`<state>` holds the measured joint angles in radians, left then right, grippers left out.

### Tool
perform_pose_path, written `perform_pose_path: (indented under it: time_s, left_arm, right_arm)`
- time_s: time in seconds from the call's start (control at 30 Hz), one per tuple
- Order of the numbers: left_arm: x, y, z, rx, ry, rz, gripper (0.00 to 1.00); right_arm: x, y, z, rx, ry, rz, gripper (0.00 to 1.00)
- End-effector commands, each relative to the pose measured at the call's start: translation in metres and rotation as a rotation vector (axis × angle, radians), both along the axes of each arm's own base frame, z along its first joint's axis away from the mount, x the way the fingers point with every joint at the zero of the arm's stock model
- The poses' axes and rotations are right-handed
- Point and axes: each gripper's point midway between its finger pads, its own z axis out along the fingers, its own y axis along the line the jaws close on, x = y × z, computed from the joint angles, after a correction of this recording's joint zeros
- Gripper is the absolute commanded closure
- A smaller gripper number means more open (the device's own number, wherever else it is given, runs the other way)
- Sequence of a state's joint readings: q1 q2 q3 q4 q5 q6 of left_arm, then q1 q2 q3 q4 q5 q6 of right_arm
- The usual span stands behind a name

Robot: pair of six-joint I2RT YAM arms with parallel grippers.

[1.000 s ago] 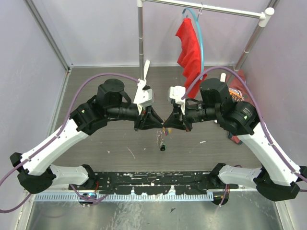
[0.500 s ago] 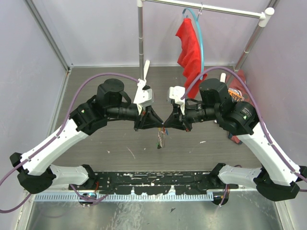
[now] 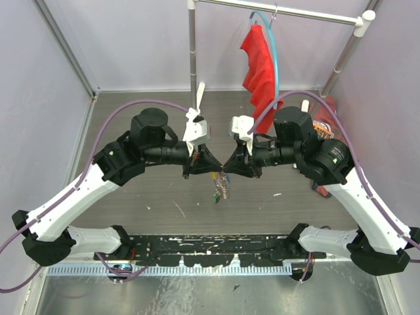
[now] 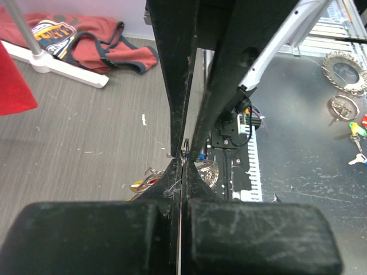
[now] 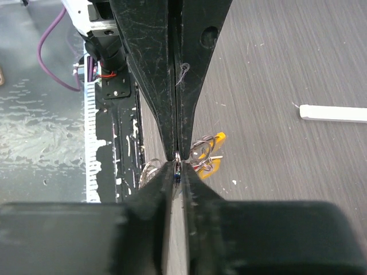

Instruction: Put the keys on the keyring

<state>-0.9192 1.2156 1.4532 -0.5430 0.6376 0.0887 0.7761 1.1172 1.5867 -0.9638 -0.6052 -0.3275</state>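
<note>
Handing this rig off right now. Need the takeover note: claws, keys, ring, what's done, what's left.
Left claw: shut, pinching the keyring wire at its tips.
Right claw: tip to tip with the left, all but shut on the same wire; the grip looks light.
Keys: a bunch of keys hangs under both claws above the table, with a yellow tag in it. Loose keys, one green-headed, lie on the metal sheet.
Done: some keys seem threaded on; the count is unreadable.
Left: probably the loose keys.
</note>
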Motion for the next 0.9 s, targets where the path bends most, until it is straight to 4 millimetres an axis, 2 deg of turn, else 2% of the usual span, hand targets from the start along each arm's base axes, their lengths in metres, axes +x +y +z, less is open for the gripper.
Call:
perform_pose_path:
  time_s: [0.0, 0.13, 0.37, 0.5, 0.67, 0.77, 0.87]
  left_arm:
    - [0.007, 0.007, 0.018, -0.057, -0.031, 0.081, 1.00]
    - [0.014, 0.012, 0.025, -0.099, -0.048, 0.147, 1.00]
    - [0.020, 0.026, 0.039, -0.267, -0.095, 0.254, 1.00]
    - [0.020, 0.033, 0.052, -0.373, -0.111, 0.291, 1.00]
    - [0.026, 0.044, 0.056, -0.462, -0.105, 0.331, 1.00]
    - [0.036, 0.052, 0.056, -0.532, -0.046, 0.327, 1.00]
    - [0.046, 0.061, 0.067, -0.619, -0.009, 0.307, 1.00]
  right_arm:
    - [-0.001, 0.002, 0.039, 0.133, -0.084, -0.014, 0.75]
    - [0.002, 0.000, 0.055, 0.203, -0.122, -0.056, 0.59]
    - [0.011, -0.001, 0.085, 0.383, -0.080, -0.173, 0.57]
    - [0.022, 0.002, 0.084, 0.483, 0.046, -0.206, 0.57]
    - [0.037, -0.017, 0.083, 0.633, 0.247, -0.149, 0.57]
    - [0.033, -0.022, 0.083, 0.655, 0.272, -0.105, 0.57]
    - [0.029, -0.021, 0.082, 0.660, 0.277, -0.079, 0.56]
